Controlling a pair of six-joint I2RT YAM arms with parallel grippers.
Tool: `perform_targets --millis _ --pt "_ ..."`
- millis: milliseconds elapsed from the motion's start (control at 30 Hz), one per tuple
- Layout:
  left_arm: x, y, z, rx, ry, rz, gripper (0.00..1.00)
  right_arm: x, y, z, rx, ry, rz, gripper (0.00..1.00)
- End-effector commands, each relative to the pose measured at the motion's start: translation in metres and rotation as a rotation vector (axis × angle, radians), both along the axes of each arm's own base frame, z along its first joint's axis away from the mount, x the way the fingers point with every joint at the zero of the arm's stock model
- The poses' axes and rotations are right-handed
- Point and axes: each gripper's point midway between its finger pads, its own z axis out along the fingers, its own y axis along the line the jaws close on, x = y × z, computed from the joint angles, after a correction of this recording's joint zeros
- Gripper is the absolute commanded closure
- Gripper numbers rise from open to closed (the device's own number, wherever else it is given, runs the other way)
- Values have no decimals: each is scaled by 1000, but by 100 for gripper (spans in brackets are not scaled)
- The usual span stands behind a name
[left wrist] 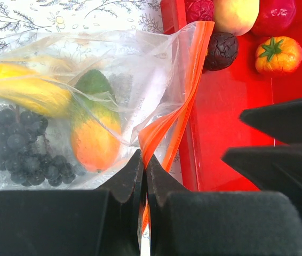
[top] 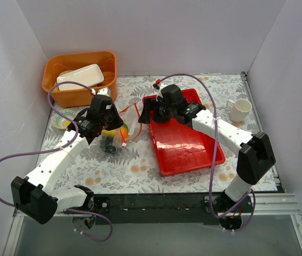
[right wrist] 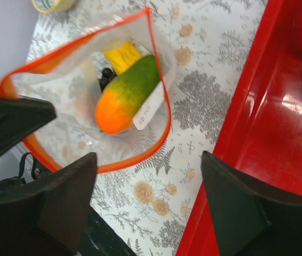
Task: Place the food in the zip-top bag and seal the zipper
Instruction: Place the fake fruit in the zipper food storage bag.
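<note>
Three pieces sit inside the zip-top bag [left wrist: 135, 58] — mango [left wrist: 93, 133], grape bunch [left wrist: 23, 152], yellow piece [left wrist: 25, 90] — and it's on the table [top: 140, 170] just left of the red tray [left wrist: 225, 138]. Left gripper [left wrist: 144, 160] is pinched tight on the zipper [left wrist: 187, 88], right at the mouth. Right gripper [right wrist: 149, 160] is spread wide, holding nothing, hanging above the bag's gaping mouth and the tray rim. Peach ball [left wrist: 235, 15] and a dark red ball [left wrist: 220, 50] are in the tray.
</note>
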Motion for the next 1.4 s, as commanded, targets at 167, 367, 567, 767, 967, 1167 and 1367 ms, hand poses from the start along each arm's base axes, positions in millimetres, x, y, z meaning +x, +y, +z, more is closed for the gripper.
perform_targets --millis 167,367,567,767,967,1167,1367 --pt "3 -2 13 -26 -39 2 100 -10 29 -49 53 183 73 37" --pt "0 -2 6 -26 -25 1 100 -11 37 -62 6 200 109 52" --pt "-1 -3 2 -29 -18 -4 100 -8 30 -56 -18 163 98 84" --pt "0 -2 -3 -8 -10 -12 100 -3 19 -37 -44 97 62 87" --pt "-5 0 -17 9 23 -16 100 -10 2 -50 -119 90 61 90" --pt "-5 -1 -15 -3 15 -15 100 -12 -23 -61 -229 68 31 90" --pt "-2 -3 -10 0 9 -23 100 -6 -48 -62 -318 21 -42 85"
